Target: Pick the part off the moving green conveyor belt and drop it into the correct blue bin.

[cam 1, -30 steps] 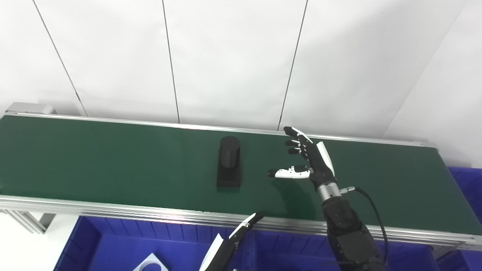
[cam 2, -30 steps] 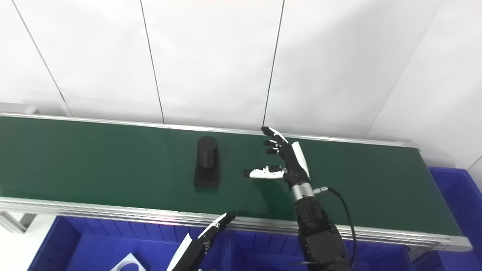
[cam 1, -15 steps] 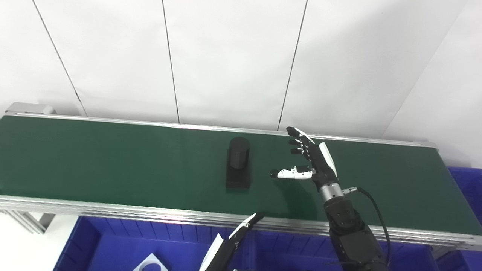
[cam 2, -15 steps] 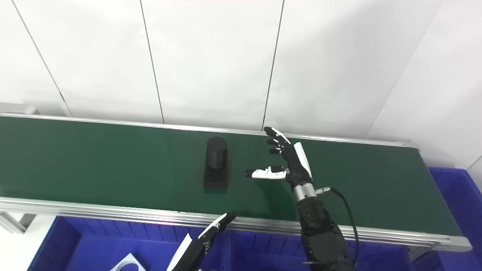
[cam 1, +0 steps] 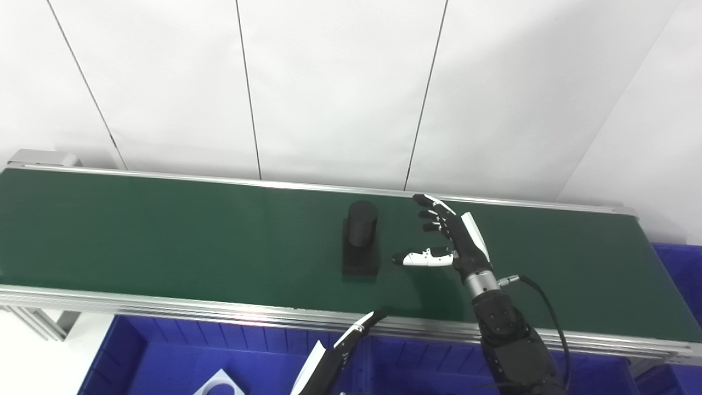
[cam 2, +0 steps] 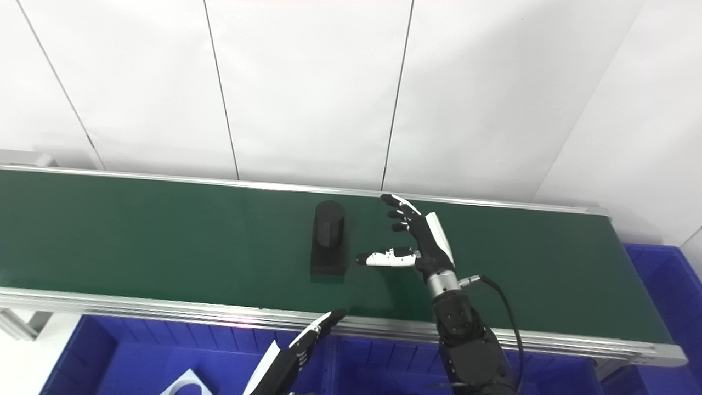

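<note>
A black part (cam 1: 361,237), an upright cylinder on a square base, stands on the green conveyor belt (cam 1: 164,230) near its middle. My right hand (cam 1: 449,237) is open over the belt just right of the part, fingers spread toward it, thumb tip close to the base and not touching. It also shows in the right eye view (cam 2: 415,237). My left hand (cam 1: 343,351) sits low in front of the belt's near rail, over a blue bin (cam 1: 181,356); its fingers look straight and it holds nothing.
Blue bins run along below the belt's near rail; the left one holds a white flat part with a round hole (cam 1: 219,384). Another blue bin (cam 1: 680,269) sits at the belt's right end. A white panelled wall stands behind.
The black part has travelled right along the belt, closing on my right hand. My right hand has lowered slightly and its fingers curled a little. The left hand has not moved.
</note>
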`<state>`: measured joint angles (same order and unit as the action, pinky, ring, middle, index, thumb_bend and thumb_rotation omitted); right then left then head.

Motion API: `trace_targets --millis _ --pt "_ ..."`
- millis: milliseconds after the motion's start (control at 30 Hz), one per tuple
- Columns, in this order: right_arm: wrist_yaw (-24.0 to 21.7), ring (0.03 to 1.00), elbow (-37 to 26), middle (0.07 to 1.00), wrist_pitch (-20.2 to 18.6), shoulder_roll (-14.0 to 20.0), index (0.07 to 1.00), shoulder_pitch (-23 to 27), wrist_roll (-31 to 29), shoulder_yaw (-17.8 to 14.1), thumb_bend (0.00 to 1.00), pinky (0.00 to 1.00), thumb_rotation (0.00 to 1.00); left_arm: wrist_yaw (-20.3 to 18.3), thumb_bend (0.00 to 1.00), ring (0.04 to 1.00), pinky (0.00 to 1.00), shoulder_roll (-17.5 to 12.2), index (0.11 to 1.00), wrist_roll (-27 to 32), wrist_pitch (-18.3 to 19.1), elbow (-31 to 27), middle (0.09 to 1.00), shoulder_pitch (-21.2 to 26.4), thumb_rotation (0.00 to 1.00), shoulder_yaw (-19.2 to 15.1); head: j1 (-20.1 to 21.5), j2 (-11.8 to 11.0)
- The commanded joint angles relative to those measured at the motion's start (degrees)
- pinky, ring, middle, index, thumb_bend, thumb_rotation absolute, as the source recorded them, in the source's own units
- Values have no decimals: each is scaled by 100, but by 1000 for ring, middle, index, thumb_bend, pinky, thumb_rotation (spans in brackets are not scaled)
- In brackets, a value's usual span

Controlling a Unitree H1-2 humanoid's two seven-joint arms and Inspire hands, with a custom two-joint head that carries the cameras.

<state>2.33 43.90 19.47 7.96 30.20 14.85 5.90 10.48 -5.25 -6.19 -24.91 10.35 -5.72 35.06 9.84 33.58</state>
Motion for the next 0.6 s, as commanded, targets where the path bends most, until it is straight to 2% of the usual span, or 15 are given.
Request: trace_targets --millis 0,267,400,567 --pt "102 812 -138 874 -60 0 839 236 20 12 938 706 186 30 1000 954 951 -4 903 -57 -202 -242 935 -9 858 -5 -2 2" --pt "154 810 -83 869 -25 -9 838 242 87 47 945 702 224 -27 1000 961 951 -9 907 -18 -202 -232 940 -25 865 -13 40 -34" --pt "131 809 -101 872 -38 -8 839 202 54 46 939 695 215 -5 1000 962 938 -21 912 -49 -202 -291 942 -79 871 -4 201 -147" --pt "252 778 94 860 43 -38 831 255 160 120 956 691 229 -82 1000 976 981 -2 909 36 -202 -276 946 -119 867 -55 323 -163"
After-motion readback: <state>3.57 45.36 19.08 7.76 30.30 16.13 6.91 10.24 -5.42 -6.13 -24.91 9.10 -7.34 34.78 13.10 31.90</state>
